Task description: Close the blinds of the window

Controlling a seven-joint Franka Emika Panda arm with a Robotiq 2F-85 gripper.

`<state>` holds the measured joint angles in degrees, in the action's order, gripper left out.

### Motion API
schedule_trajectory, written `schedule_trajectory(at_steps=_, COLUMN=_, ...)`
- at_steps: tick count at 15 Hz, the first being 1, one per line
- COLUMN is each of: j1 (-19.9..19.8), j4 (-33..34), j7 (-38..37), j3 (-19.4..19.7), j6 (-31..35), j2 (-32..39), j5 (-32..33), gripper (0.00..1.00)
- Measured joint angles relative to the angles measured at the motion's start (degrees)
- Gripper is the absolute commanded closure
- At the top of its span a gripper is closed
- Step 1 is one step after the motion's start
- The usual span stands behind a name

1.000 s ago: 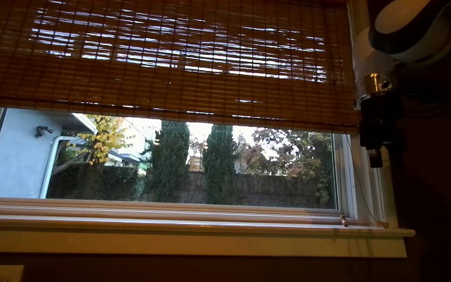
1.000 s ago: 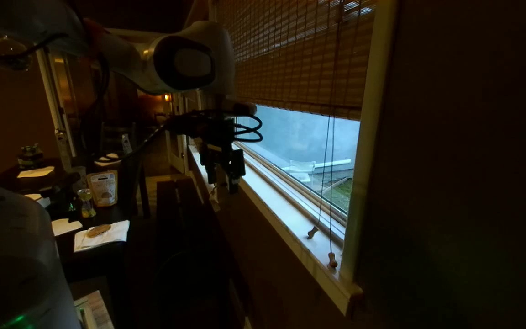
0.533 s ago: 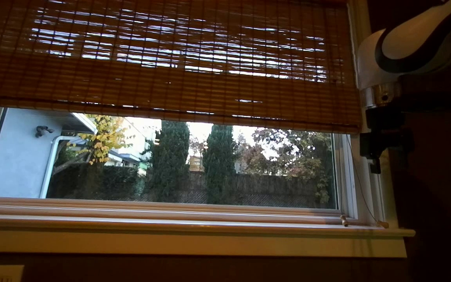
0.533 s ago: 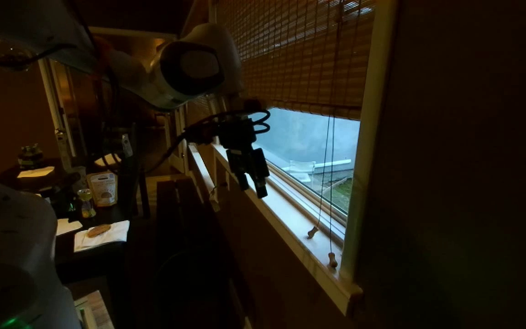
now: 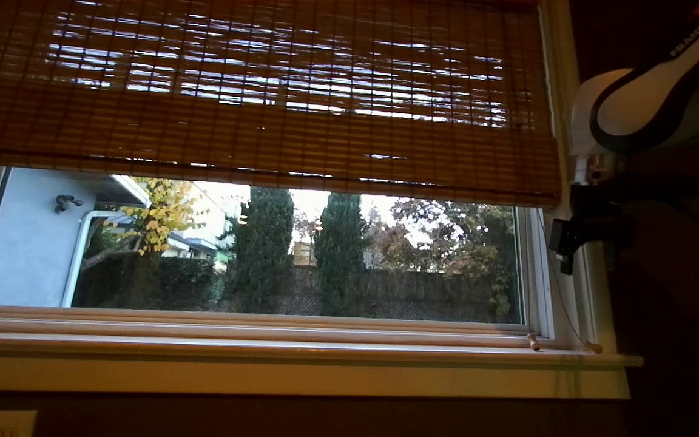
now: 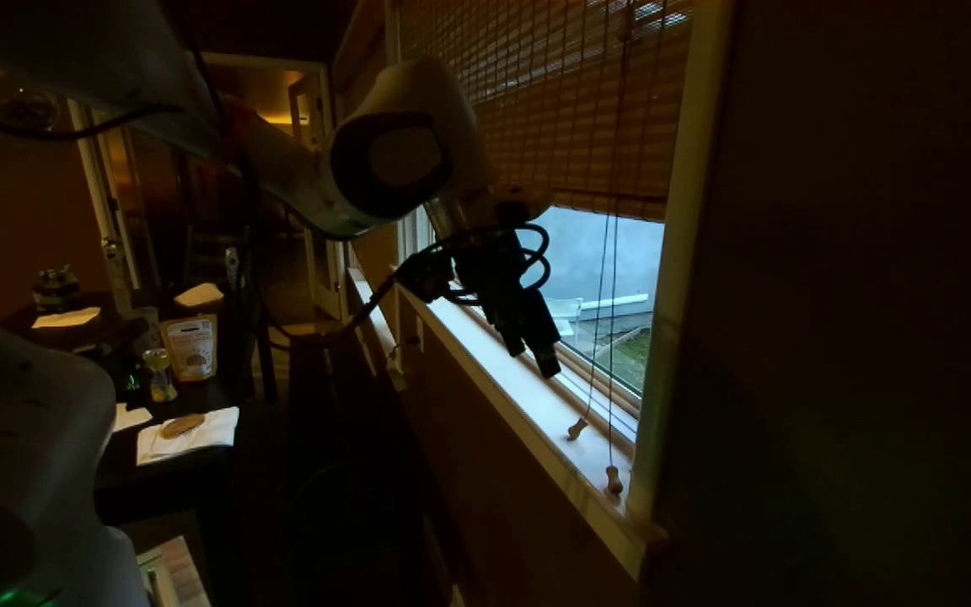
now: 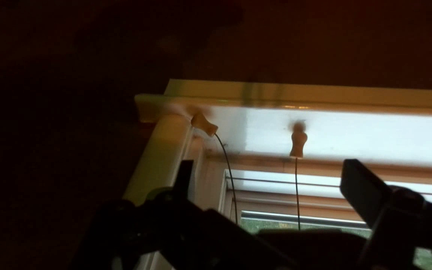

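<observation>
The gripper [image 6: 533, 358] is moving nearer the cords [image 7: 297, 202] than a second ago, fingers [image 7: 364, 189] spread and empty, while the blinds [image 5: 258, 109] are hanging partway down the window [image 5: 276, 255], probably light and flexible, the knobs [image 7: 299, 141] likely offering the surest hold.

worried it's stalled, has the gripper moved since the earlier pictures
Yes. Against the window sill in an exterior view, the gripper has shifted rightward in the picture and slightly down, toward the cord pulls.
</observation>
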<state>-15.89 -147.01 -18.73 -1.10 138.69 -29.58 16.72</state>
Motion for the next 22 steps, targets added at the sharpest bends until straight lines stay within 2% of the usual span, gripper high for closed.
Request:
schedule_trajectory(at_steps=7, j1=-2.0, j4=0.4, j7=0.1, j3=0.0, j6=15.1, j2=5.9, j5=1.4, gripper=0.0)
schedule_trajectory(at_steps=14, j1=-2.6, j4=0.3, j7=0.1, j3=-0.3, j6=15.9, j2=6.6, j5=2.1, gripper=0.0)
schedule_trajectory(at_steps=20, j1=-9.6, j4=0.3, j7=-5.9, j3=-5.3, j6=27.3, j2=9.5, j5=10.7, gripper=0.0)
schedule_trajectory(at_steps=21, j1=-10.8, j4=0.3, j7=-6.9, j3=-6.2, j6=28.8, j2=10.1, j5=11.8, gripper=0.05)
schedule_trajectory(at_steps=22, j1=-12.1, j4=0.3, j7=-8.0, j3=-7.3, j6=30.4, j2=10.7, j5=12.9, gripper=0.26)
